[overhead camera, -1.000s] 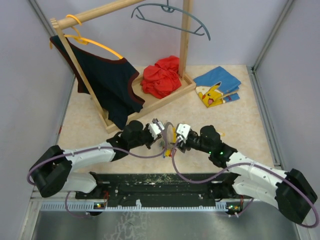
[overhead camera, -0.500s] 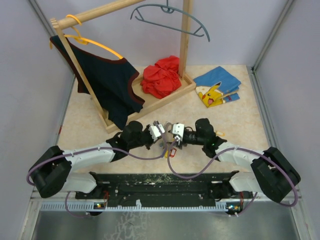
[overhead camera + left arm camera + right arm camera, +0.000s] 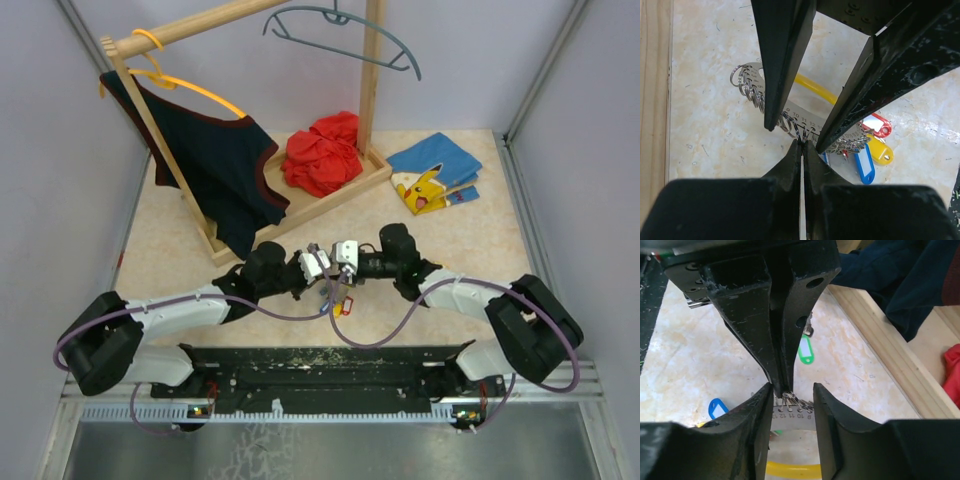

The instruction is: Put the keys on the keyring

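The keyring (image 3: 792, 119) is a curved silvery numbered band carrying many small split rings, with a yellow curved piece (image 3: 815, 89) behind it. My left gripper (image 3: 802, 143) is shut on one small ring at the band's edge, holding it above the table. My right gripper (image 3: 794, 390) faces it, its jaws open and straddling the numbered band (image 3: 792, 415) just beside the left fingertips (image 3: 780, 382). Keys with red (image 3: 878, 125), yellow (image 3: 881, 153) and blue (image 3: 865, 166) tags hang from the band. A green-tagged key (image 3: 805, 350) and a blue-tagged key (image 3: 717, 408) hang from its rings. In the top view both grippers meet at the keyring (image 3: 333, 282).
A wooden clothes rack (image 3: 372, 90) stands behind, with a dark garment (image 3: 225, 165) on an orange hanger and a grey hanger (image 3: 340, 25) on top. Red cloth (image 3: 322, 152) lies on its base rail (image 3: 880, 350). A blue printed cloth (image 3: 435, 172) lies at the back right.
The right arm swung left and forward until its gripper met the left one at the keyring, and its jaws narrowed. The left gripper stayed shut in place.
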### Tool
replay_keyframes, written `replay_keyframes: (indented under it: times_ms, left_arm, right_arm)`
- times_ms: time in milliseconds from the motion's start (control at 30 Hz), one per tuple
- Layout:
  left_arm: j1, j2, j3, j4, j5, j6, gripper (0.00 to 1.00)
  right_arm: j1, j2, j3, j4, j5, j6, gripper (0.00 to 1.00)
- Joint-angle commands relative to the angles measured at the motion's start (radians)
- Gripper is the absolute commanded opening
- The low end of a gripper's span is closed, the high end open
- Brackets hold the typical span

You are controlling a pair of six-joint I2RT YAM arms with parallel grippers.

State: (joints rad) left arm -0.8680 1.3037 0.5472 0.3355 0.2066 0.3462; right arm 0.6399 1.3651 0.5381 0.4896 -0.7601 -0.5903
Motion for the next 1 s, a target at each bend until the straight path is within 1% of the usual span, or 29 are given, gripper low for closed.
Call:
replay_keyframes:
  times_ms: [0, 167, 367, 433, 667, 967]
  left_arm:
    - [0.001, 0.002, 0.020, 0.020, 0.022, 0.015, 0.00]
    - [0.001, -0.007, 0.018, 0.023, 0.033, 0.016, 0.00]
    - [0.001, -0.020, 0.010, 0.030, 0.021, 0.006, 0.00]
    - [0.001, -0.016, 0.013, 0.032, 0.032, 0.003, 0.00]
    - [0.001, -0.001, 0.004, 0.065, 0.064, -0.012, 0.00]
    - [0.003, 0.015, -0.010, 0.125, 0.077, -0.019, 0.00]
  right_arm:
    - [-0.010, 0.016, 0.063, -0.067, -0.057, -0.052, 0.35]
    - [-0.013, 0.041, 0.096, -0.178, -0.048, -0.099, 0.35]
    - [-0.013, 0.072, 0.127, -0.283, -0.014, -0.133, 0.28]
    - [-0.013, 0.080, 0.130, -0.287, -0.023, -0.133, 0.26]
    - [-0.013, 0.111, 0.141, -0.283, -0.080, -0.123, 0.24]
    - [-0.013, 0.149, 0.150, -0.250, -0.158, -0.104, 0.26]
